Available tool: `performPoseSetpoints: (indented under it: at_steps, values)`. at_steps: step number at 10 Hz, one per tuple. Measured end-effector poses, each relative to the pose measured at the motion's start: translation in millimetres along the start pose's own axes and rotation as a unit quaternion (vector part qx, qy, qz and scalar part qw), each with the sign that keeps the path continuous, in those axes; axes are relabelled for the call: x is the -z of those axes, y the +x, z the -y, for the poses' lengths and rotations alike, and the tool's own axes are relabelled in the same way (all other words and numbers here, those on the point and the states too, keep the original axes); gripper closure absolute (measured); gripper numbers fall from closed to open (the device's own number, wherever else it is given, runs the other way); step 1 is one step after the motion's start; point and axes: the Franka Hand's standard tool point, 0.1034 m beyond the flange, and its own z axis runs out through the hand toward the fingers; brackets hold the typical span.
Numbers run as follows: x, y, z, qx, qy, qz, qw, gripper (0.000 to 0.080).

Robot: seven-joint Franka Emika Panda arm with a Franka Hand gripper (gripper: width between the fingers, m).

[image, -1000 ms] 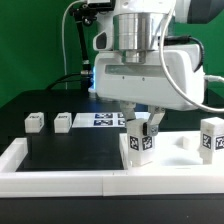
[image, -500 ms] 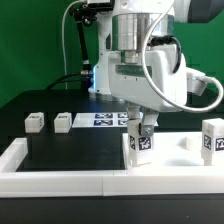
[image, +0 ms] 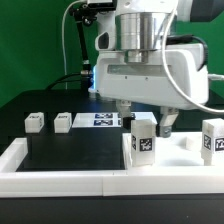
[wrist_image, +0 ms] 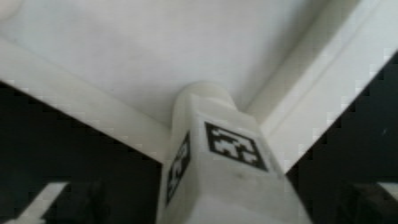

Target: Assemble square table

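The square table's white slab (image: 178, 162) lies at the exterior view's right, inside the rail. One white tagged leg (image: 143, 140) stands upright on it. My gripper (image: 145, 118) is straight above this leg, its two fingers spread on either side of the leg top with gaps showing, so it is open. In the wrist view the same leg (wrist_image: 214, 160) rises between the jaws over the slab (wrist_image: 143, 50). A second leg (image: 210, 138) stands upright at the slab's right edge. Two more legs (image: 35, 121) (image: 63, 121) lie on the black table at the left.
The marker board (image: 103, 120) lies flat behind the gripper. The long white border rail (image: 60, 180) runs along the front and turns back at the left. Black cables and the arm's base stand at the back.
The fingers were closed against the upright leg and turned with it half a second ago. Now the wrist has turned back and the fingers stand wider apart, off the leg.
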Motion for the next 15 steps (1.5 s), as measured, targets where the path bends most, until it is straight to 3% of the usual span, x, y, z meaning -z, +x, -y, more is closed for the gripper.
performPoseSetpoints:
  at_steps: [3,6,7,10,13,15]
  values:
    - [0.2,3.3,-2.8,0.156,0.000,0.000,0.988,0.0151]
    - [-0.2,4.4,-4.1,0.325,0.000,0.000,0.946,0.0151]
    - [-0.5,2.6,-2.8,0.340,0.001,0.001,0.940,0.0151]
    - [1.1,4.7,-1.3,0.449,-0.011,-0.004,0.893,0.0151]
    - [0.5,5.7,-2.5,0.463,-0.014,-0.004,0.886,0.0178]
    - [0.2,5.6,-2.6,0.456,-0.014,-0.004,0.890,0.0508]
